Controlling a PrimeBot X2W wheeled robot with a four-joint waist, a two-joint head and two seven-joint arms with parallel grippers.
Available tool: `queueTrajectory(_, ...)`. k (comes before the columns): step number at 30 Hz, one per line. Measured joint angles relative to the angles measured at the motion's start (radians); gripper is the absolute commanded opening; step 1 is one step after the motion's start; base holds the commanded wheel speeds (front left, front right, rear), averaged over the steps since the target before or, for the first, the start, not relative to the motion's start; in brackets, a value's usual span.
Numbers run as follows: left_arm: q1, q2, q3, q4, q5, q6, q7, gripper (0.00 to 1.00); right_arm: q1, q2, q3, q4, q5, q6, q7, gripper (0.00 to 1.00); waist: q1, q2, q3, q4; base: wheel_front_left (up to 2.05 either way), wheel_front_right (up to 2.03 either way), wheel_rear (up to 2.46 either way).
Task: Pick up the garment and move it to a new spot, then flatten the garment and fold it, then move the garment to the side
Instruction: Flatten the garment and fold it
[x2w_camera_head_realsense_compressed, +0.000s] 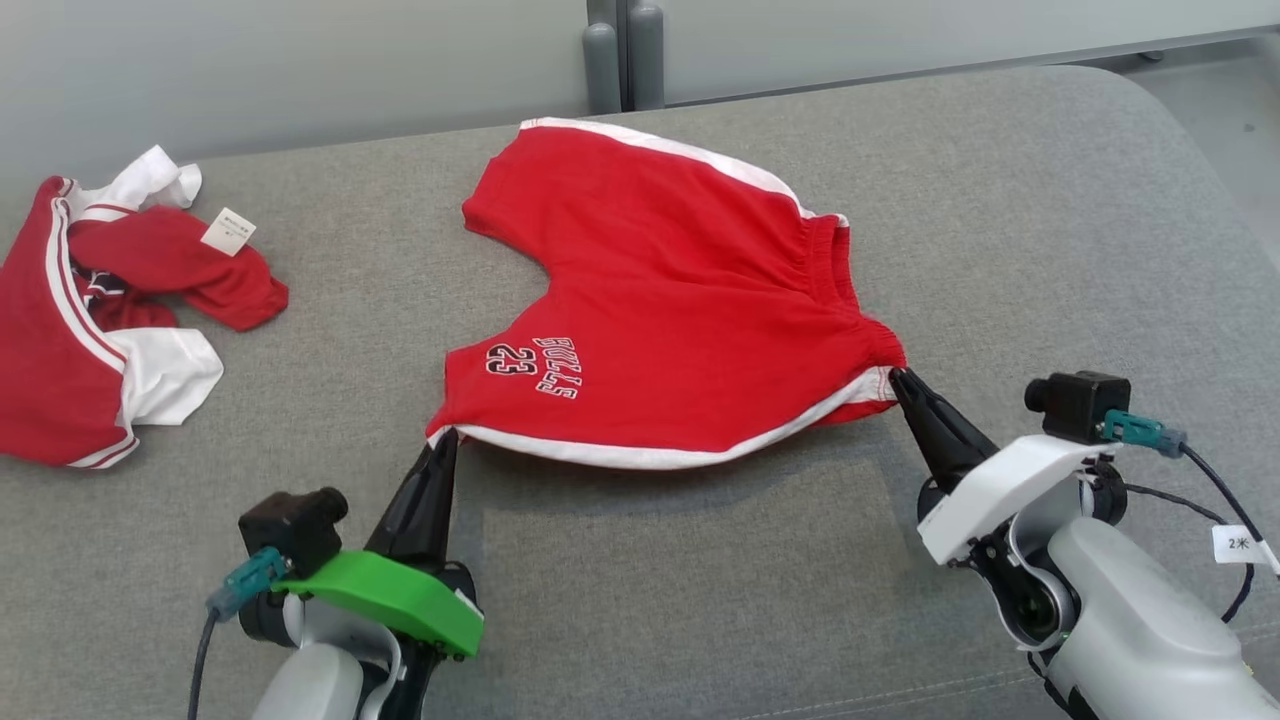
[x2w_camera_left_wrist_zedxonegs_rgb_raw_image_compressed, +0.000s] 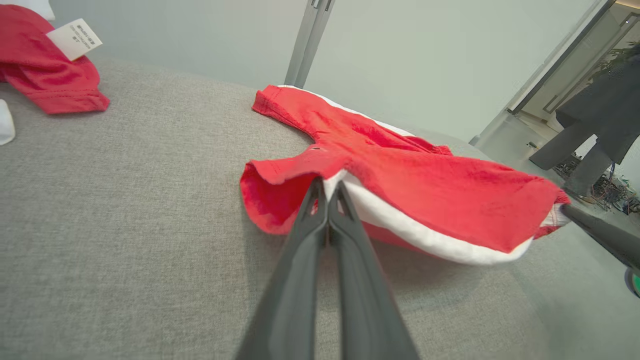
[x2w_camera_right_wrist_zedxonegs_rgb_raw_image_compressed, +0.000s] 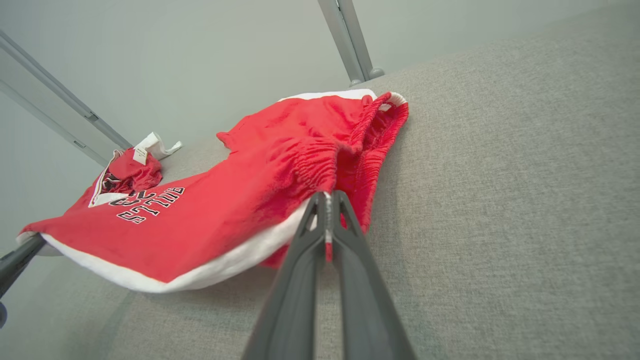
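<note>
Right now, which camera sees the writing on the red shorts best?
The head view: it looks down on the shorts, so the writing reads whole. The right wrist view catches the letters slanted. The left wrist view faces the leg hem and white stripe.

The left fingers are long, dark and tapered to a narrow tip, set in a bright green cover on a pale grey forearm. Beside them sits a small black camera with a teal plug and a dark cable. The right fingers look alike but have a white cover; the right camera is black too, and its black cable bears a white tag with dark marks
</note>
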Motion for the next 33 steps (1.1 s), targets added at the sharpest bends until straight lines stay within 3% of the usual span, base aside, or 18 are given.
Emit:
queueTrajectory(12, 0.141, 0.029, -0.026, -0.072, 0.092, -0.007, -0.016, 0.00, 0.146, -0.034, -0.015, -0.072, -0.003, 0.009, -0.044, 0.00, 0.0000, -0.0001, -0.043, 0.034, 0.00, 0.00, 0.00)
queueTrajectory(20, 0.226, 0.041, -0.037, -0.204, 0.155, -0.007, -0.018, 0.00, 0.232, -0.090, -0.015, -0.154, -0.012, 0.009, -0.044, 0.00, 0.0000, 0.0000, -0.050, 0.036, 0.00, 0.00, 0.00)
queueTrajectory(33, 0.357, 0.046, -0.042, -0.348, 0.206, -0.006, -0.019, 0.00, 0.326, -0.126, -0.009, -0.224, -0.012, 0.009, -0.047, 0.00, 0.0000, 0.0000, -0.051, 0.077, 0.00, 0.00, 0.00)
